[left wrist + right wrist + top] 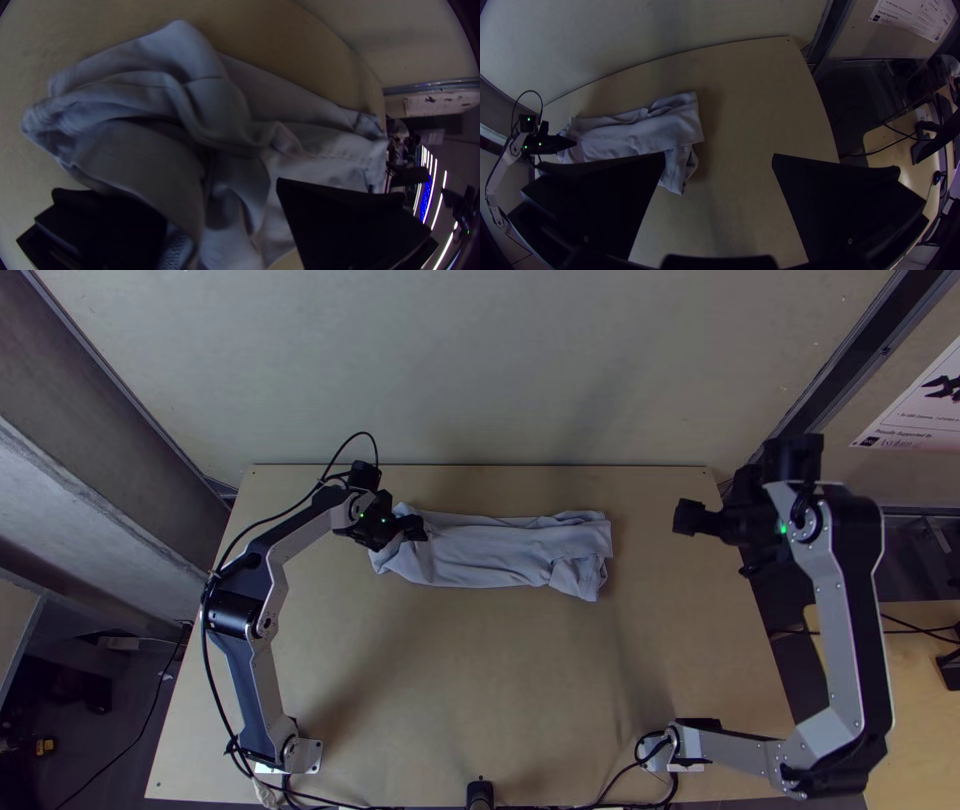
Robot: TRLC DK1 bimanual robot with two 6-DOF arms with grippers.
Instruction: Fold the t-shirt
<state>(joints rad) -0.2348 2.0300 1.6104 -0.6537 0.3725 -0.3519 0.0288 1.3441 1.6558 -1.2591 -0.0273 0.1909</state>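
Pale grey cloth, the t-shirt (500, 553) lies as a long, creased band in the far half of the wooden worktop (480, 670). Its long sides run roughly along the worktop's far edge, a narrow strip of wood between; a pale panel (480, 370) stands beyond. Toward the near edge the wood spreads deep, giving the most room; a smaller stretch lies between the cloth and the right edge. The band's right end has a loose corner sticking out toward the near side, and its left end is rumpled.

The left end effector (415, 532) is at that left end, spread wide, with loose folds between its fingers; whether they touch it I cannot tell. The right end effector (688, 518) is wide apart too, nothing in its grip, raised well away from the t-shirt, its arm bending out past the right edge.
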